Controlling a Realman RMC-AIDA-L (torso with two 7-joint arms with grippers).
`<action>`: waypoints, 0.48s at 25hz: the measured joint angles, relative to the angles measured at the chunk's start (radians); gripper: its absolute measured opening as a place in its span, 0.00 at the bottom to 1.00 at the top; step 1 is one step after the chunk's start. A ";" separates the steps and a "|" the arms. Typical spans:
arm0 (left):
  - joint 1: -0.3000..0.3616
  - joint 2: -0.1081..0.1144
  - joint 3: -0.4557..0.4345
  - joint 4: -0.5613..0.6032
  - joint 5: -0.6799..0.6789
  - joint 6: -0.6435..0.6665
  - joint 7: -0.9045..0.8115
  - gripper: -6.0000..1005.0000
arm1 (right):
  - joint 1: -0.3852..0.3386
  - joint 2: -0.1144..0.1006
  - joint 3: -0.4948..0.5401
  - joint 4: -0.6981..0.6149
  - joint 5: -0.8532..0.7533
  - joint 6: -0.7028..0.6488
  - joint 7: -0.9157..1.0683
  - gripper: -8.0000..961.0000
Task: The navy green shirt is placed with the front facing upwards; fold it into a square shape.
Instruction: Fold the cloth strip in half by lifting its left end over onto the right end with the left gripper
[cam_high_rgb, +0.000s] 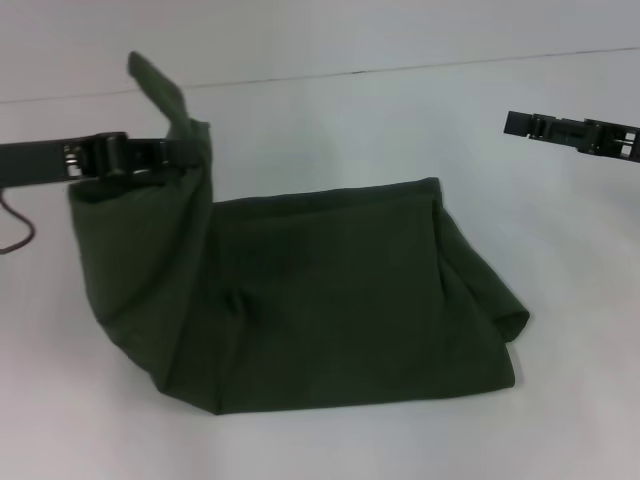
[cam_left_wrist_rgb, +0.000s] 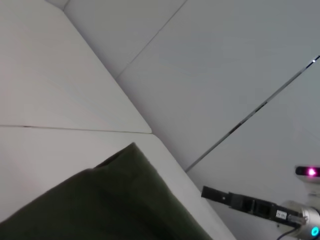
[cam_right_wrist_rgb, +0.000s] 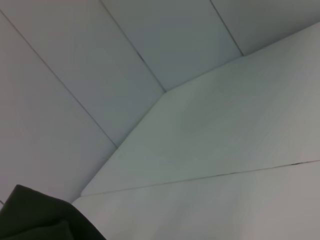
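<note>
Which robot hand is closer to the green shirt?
The left. The left gripper is pinching a raised corner of the green shirt. The right gripper hangs off to the shirt's right, not touching it.

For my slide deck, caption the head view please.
Left hand lifts the green shirt by one end; right hand hovers apart.

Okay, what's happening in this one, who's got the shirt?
The left gripper is shut on the left end of the dark olive-green cotton shirt, lifting that end off the white table so a flap of cloth stands up above it. The rest of the shirt lies on the table, already doubled into a rough, rumpled block with its plain side showing, not yet a neat square. The right gripper hovers off to the right, clear of the cloth.
</note>
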 joint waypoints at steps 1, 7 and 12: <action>-0.004 -0.008 0.003 0.001 -0.004 -0.009 -0.001 0.01 | 0.000 0.001 0.000 -0.001 0.000 0.000 -0.001 0.89; -0.009 -0.035 0.080 0.027 -0.064 -0.067 -0.011 0.01 | 0.000 0.004 0.008 -0.008 0.004 0.005 -0.010 0.89; -0.005 -0.037 0.156 0.075 -0.138 -0.126 -0.014 0.01 | -0.003 -0.002 0.010 -0.010 0.039 0.000 -0.009 0.89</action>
